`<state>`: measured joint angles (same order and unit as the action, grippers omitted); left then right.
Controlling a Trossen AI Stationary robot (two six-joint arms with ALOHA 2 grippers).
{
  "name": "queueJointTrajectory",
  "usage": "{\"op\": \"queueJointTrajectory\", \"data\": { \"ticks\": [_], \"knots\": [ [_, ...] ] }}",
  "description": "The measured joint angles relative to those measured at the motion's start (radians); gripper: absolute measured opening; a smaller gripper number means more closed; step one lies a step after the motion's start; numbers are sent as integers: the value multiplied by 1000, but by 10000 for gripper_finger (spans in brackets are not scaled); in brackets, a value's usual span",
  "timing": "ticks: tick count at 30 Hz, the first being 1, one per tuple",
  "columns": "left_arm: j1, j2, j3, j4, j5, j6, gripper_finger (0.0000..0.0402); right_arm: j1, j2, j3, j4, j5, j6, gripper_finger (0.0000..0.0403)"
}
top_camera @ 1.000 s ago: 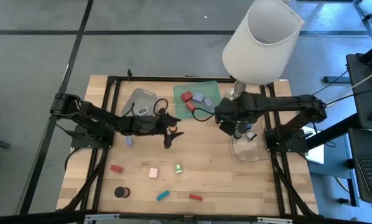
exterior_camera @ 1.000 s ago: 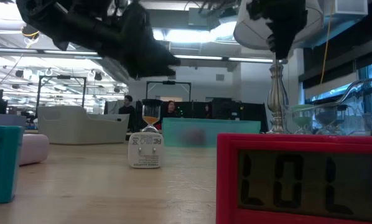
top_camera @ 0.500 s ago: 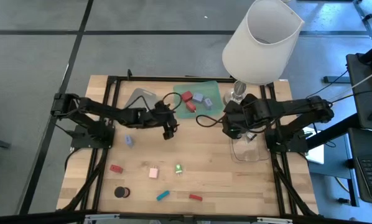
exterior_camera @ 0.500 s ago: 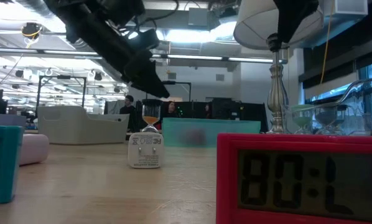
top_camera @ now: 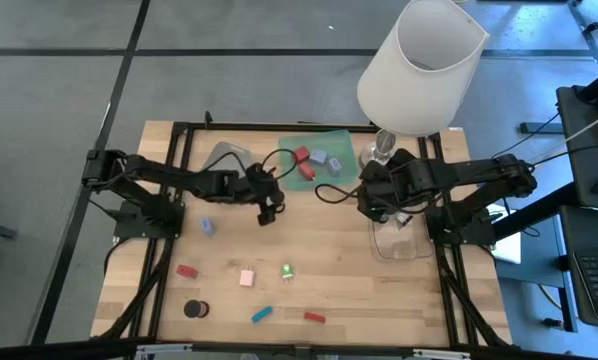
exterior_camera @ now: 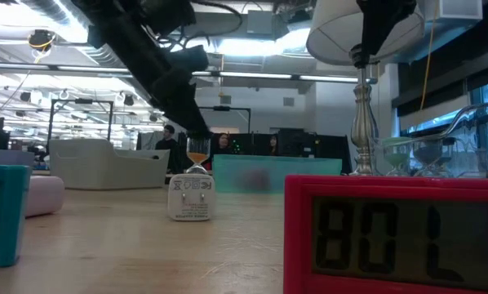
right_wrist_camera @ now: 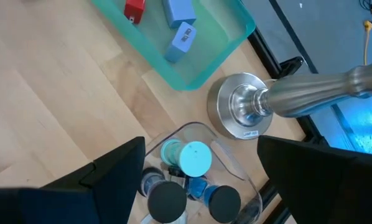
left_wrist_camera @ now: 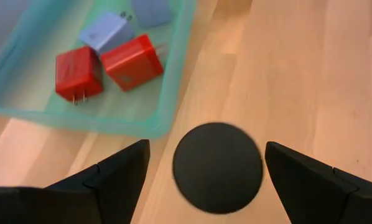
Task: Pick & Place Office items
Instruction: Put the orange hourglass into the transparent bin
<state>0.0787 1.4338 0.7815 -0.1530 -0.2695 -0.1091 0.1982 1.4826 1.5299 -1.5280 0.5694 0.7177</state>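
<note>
Fingers of the left gripper (left_wrist_camera: 201, 171) stand wide apart, empty, with a black-topped hourglass standing on the desk (top_camera: 359, 290) between them, just beside the green tray (left_wrist_camera: 164, 115). Inside that tray sit two red blocks (left_wrist_camera: 108, 65) and two lavender blocks (left_wrist_camera: 107, 31). Beyond the tray's far side, near the lamp base (right_wrist_camera: 239, 113), the right gripper (right_wrist_camera: 201, 171) hovers over the clear tray (right_wrist_camera: 236, 171) with fingers wide and empty; below it lie a mint-green cap (right_wrist_camera: 195, 158) and black cylinders (right_wrist_camera: 167, 199). Loose pieces, well apart from the green tray, rest along the desk's near edge: a red block (top_camera: 186, 271), a pink block (top_camera: 247, 278), a teal bar (top_camera: 262, 314), a red bar (top_camera: 314, 317).
</note>
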Motion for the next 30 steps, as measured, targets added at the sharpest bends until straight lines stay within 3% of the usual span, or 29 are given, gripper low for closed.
{"op": "queueJointTrajectory", "data": {
  "ticks": [9, 17, 30],
  "knots": [
    [30, 0, 0, -9, 116, -52, 318, 0, 0, 0, 2, 0, 0, 314],
    [31, 0, -6, 6, 116, -65, 315, 0, 0, 0, 4, 0, 0, 314],
    [31, 1, -6, 0, 115, -72, 221, 0, 1, -1, 14, 0, 1, 314]
  ]
}}
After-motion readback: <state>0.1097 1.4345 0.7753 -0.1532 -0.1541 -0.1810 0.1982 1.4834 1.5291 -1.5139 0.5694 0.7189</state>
